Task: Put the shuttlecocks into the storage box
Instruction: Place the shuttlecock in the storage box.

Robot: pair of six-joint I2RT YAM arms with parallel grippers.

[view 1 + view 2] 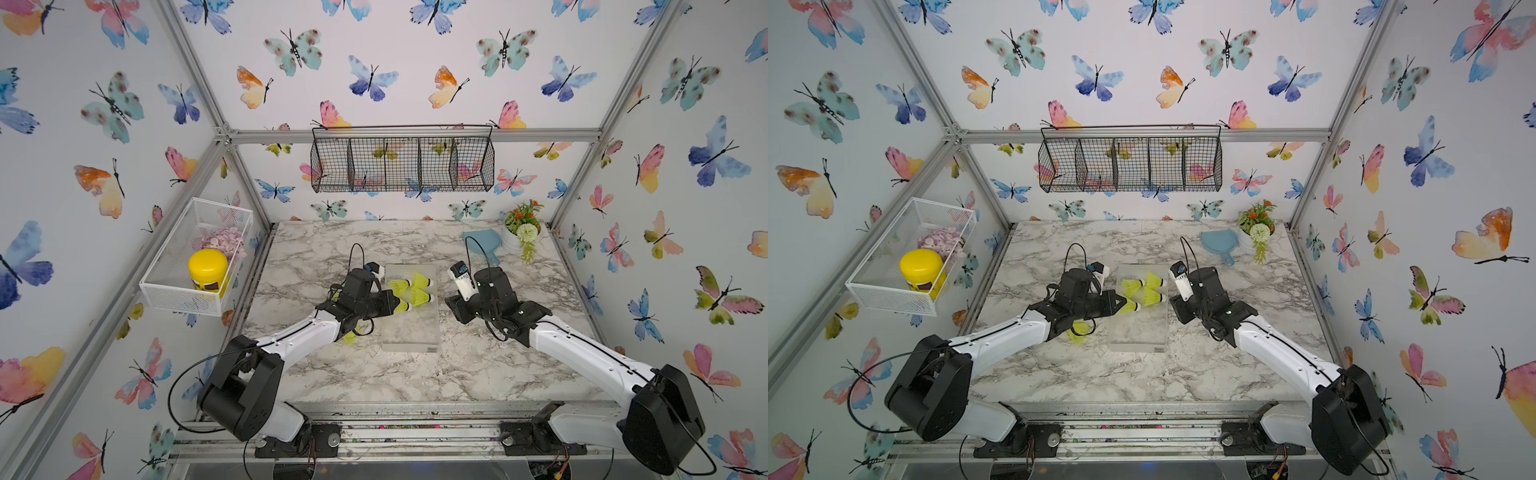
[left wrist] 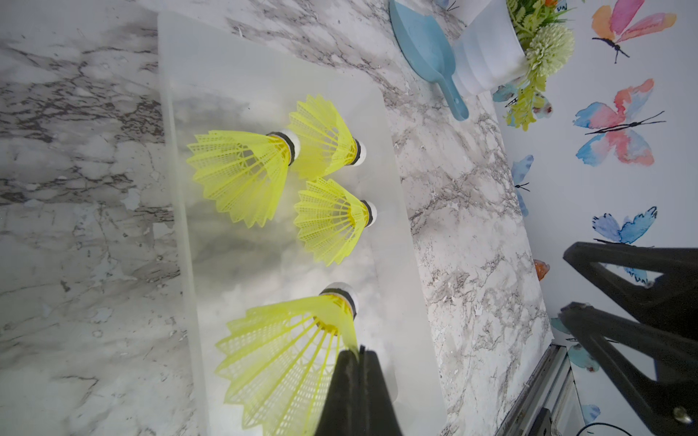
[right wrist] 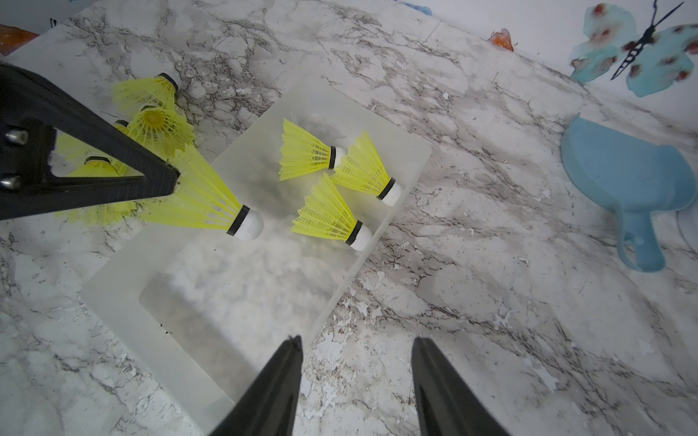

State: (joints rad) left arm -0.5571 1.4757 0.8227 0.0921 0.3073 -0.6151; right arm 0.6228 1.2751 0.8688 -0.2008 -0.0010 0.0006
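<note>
My left gripper (image 2: 359, 353) is pressed together on one shuttlecock (image 2: 294, 351). It pinches only a thin strip of the skirt's rim, and the white tip points away from me. In a top view the shuttlecock hangs over the box (image 1: 411, 332) at the middle of the frame, near the box's left wall. I cannot tell whether the tip touches the floor of the box.

Three more shuttlecocks (image 3: 328, 215) lie close together in the upper end of the box. Others (image 3: 158, 128) lie on the table (image 1: 478, 365), and some yellow shows under my left wrist, lower left of the box. My right gripper (image 3: 357, 339) is spread partway and empty, just right of the box.

I judge a shuttlecock to be almost weightless, with the tip as its heavy end, so it should drop tip first and then roll in a curve. The mesh skirt looks springy and thin, so a rim pinch bends it and may slip or crease the ribs. A light squeeze should be enough. The skirt wall is the easy place to hold it, one jaw inside and one outside. The black band at the neck is stiffer, but it is narrow and round.
</note>
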